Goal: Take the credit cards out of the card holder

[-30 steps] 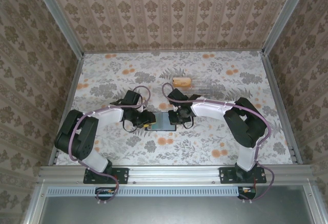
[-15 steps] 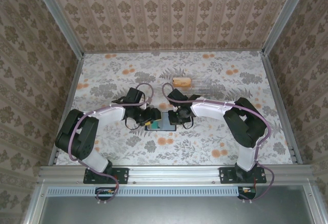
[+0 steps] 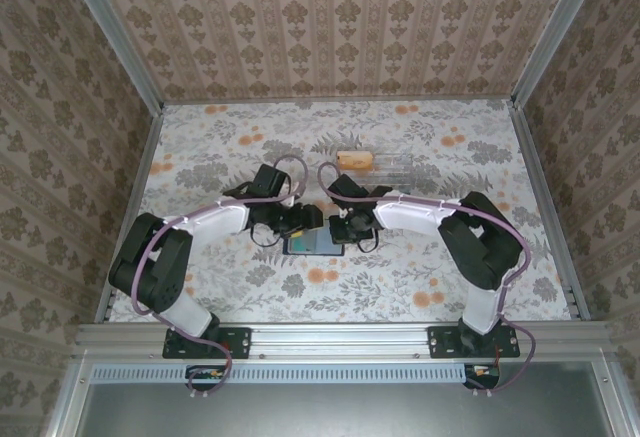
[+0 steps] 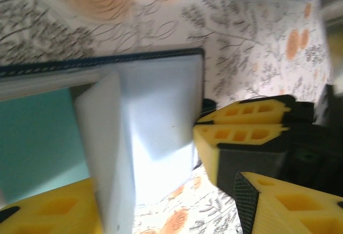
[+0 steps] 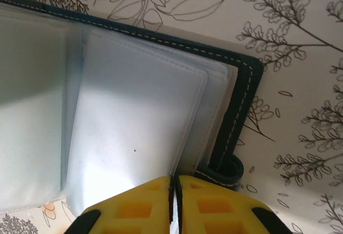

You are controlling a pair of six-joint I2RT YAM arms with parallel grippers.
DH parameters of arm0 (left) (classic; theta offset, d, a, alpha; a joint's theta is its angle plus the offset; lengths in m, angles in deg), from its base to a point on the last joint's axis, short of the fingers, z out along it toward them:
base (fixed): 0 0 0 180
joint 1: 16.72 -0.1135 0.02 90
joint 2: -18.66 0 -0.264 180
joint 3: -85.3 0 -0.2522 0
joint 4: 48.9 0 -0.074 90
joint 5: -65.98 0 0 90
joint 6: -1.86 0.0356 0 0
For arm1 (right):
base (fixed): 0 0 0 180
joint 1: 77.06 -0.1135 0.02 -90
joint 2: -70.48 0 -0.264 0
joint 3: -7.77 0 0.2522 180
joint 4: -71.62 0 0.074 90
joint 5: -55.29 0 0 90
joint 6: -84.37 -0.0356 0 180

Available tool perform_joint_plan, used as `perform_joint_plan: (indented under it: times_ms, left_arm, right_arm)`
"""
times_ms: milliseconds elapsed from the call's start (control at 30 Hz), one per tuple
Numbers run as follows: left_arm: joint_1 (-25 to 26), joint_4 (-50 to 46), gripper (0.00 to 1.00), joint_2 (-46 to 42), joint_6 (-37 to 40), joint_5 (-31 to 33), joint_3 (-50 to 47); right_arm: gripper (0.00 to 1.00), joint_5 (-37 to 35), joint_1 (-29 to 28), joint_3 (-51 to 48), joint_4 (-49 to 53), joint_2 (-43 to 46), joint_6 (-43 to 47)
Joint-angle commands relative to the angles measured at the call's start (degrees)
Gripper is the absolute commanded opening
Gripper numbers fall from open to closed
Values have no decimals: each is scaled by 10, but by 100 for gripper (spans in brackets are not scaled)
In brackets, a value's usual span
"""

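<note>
Yellow right tool [image 5: 173, 185] tight on holder [image 5: 245, 92]

We're looking into a robot test cell here: a lab rig dressed up like a home. Wallpaper-patterned walls [image 3: 330, 27] box in the space beyond the jaws and on both sides of them, held at the corners by bare metal posts [image 3: 112, 32]. Under the jaws, a worktop [image 3: 200, 147] printed with grey leaves and orange flowers. Behind the jaws, the left arm [image 3: 150, 267] and the right arm [image 3: 480, 242] are bolted to a metal rail [image 3: 340, 339] along the near edge.
</note>
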Motion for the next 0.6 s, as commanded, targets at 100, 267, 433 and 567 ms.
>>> perform_joint_plan:
  times_ms: [100, 267, 433, 567]
  left_arm:
    - [19, 22, 62, 37, -5, -25, 36]
    - [23, 31, 62, 53, -10, -28, 35]
    - [14, 12, 67, 29, 2, -22, 23]
    - [-7, 0, 67, 1, 8, -20, 3]
  right_arm:
    - [15, -39, 21, -44, -14, 81, -46]
    - [16, -34, 25, -48, -17, 92, -54]
    - [16, -19, 23, -44, -30, 89, -62]
    - [16, -22, 23, -37, -29, 89, -64]
